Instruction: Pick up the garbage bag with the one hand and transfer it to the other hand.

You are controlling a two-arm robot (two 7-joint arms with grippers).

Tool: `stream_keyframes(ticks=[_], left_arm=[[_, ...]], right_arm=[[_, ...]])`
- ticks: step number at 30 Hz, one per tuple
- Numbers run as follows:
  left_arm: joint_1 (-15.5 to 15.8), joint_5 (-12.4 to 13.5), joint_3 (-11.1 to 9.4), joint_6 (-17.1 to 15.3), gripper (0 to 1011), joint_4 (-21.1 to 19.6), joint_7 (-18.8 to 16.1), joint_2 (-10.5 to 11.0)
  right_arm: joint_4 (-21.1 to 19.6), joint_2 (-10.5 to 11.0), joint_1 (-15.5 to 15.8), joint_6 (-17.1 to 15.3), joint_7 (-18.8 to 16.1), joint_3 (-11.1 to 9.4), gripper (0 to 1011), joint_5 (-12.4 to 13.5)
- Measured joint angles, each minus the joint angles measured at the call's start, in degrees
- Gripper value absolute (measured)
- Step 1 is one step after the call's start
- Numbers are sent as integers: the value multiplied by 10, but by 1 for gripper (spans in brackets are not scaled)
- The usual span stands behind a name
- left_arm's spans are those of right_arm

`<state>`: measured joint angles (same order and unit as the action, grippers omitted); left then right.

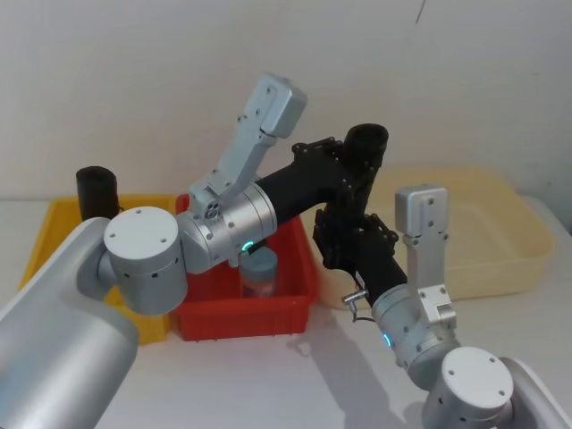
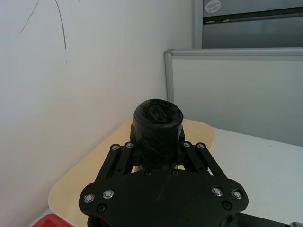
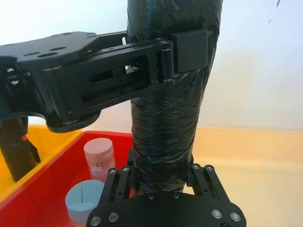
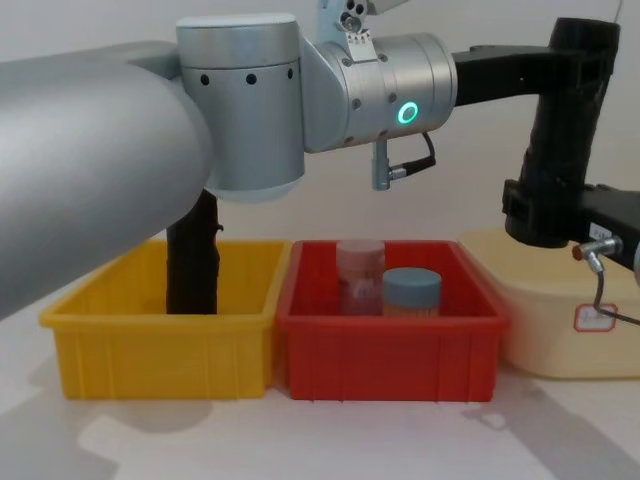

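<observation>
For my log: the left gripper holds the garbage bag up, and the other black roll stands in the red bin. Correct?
No: the other black roll stands in the yellow bin, as the chest view shows. The left gripper does hold the garbage bag up.

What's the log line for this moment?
phase: handover | left gripper: shut on garbage bag, upper part | right gripper: shut on lower part | bag: upright, held aloft

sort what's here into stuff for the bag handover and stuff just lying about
For the job: bag roll, left pincer gripping it high, right pincer gripping it low.
Lying about: yellow bin with another black roll, red bin with two jars, cream tub.
</observation>
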<state>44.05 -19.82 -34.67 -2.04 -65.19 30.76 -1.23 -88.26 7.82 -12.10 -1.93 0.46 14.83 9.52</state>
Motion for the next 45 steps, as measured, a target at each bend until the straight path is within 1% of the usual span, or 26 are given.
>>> stream_keyframes(ticks=[10, 14, 15, 16, 18, 20, 23, 24, 26, 29, 30, 33, 39, 42, 45], left_arm=[[0, 0, 0, 0, 371, 0, 0, 0], [0, 0, 0, 0, 447, 0, 0, 0], [0, 0, 0, 0, 501, 0, 0, 0], [0, 0, 0, 0, 515, 0, 0, 0], [0, 0, 0, 0, 598, 0, 0, 0], [0, 0, 0, 0, 636, 0, 0, 0], [0, 0, 0, 0, 752, 0, 0, 0], [0, 0, 0, 0, 752, 0, 0, 0], [0, 0, 0, 0, 841, 0, 0, 0], [0, 0, 0, 0, 893, 0, 0, 0], [0, 0, 0, 0, 938, 0, 0, 0], [0, 0, 0, 0, 1002, 0, 0, 0], [0, 0, 0, 0, 1001, 0, 0, 0], [0, 0, 0, 0, 1001, 0, 0, 0], [0, 0, 0, 0, 1000, 0, 0, 0]], right_arm=[[-8, -4, 6, 8, -7, -8, 537, 4], [-11, -5, 8, 11, -10, -10, 537, 4], [-12, -6, 8, 12, -10, -10, 537, 4], [-12, -7, 9, 13, -11, -11, 537, 4], [-13, -8, 10, 14, -13, -11, 537, 4], [-14, -9, 10, 14, -14, -11, 537, 4], [-15, -11, 12, 15, -16, -12, 537, 4], [-15, -11, 12, 15, -16, -12, 537, 4], [-15, -13, 12, 15, -18, -12, 537, 3], [-15, -14, 13, 15, -19, -13, 537, 2], [-14, -15, 12, 15, -19, -13, 536, 2], [-12, -17, 11, 15, -19, -15, 537, 1], [5, -20, -2, 15, -17, -23, 536, -3], [15, -21, -11, 15, -11, -30, 536, -6], [32, -22, -23, 16, -4, -41, 536, -9]])
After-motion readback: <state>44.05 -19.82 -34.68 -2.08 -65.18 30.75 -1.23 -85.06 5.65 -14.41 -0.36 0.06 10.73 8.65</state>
